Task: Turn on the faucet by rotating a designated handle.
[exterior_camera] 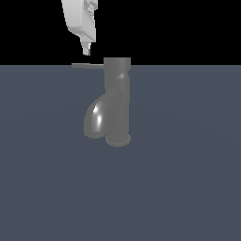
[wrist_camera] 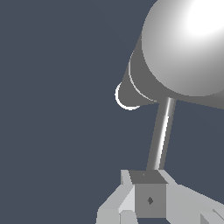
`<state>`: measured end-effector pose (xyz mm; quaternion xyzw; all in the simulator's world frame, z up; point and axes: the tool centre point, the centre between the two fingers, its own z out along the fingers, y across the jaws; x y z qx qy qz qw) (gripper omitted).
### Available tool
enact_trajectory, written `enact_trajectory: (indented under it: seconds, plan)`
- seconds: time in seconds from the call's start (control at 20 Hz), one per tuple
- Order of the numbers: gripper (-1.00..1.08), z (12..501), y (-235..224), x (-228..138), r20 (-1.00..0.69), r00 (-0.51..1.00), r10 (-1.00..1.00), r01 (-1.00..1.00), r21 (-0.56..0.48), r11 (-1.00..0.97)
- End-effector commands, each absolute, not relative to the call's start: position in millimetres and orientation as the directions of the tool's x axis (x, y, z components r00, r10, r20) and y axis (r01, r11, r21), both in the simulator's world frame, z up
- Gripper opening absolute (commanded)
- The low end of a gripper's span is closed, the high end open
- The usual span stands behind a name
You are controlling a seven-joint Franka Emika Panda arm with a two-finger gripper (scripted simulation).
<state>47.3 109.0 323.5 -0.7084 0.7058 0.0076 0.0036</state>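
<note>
The dull grey faucet stands upright on the blue-grey floor, with its fat glossy spout curving down toward the exterior view's left. The handle, a thin straight rod, sticks out sideways from the top cap toward the exterior view's left. My gripper hangs just above the rod's outer end, apart from it, with its fingers together and nothing between them. In the wrist view the rod runs from the rounded cap down to my shut gripper.
The flat blue-grey floor spreads around the faucet's round base flange. Behind it the background is black. No other objects are in view.
</note>
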Motion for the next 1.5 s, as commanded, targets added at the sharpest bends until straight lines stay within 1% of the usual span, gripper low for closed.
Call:
enact_trajectory:
  seconds: [0.0,0.5,1.0,1.45]
  plan:
    - [-1.00,314.2,113.7,54.4,-0.012,-0.049,-0.999,-0.999,0.005,0.049]
    - [-1.00,289.7,125.3,70.4,-0.002,-0.176,-0.984,-0.984,0.001,0.176]
    - [-1.00,285.6,127.3,72.7,0.000,-0.195,-0.981,-0.981,0.000,0.195]
    - [-1.00,285.5,130.5,47.6,0.000,-0.195,-0.981,-0.981,0.000,0.195]
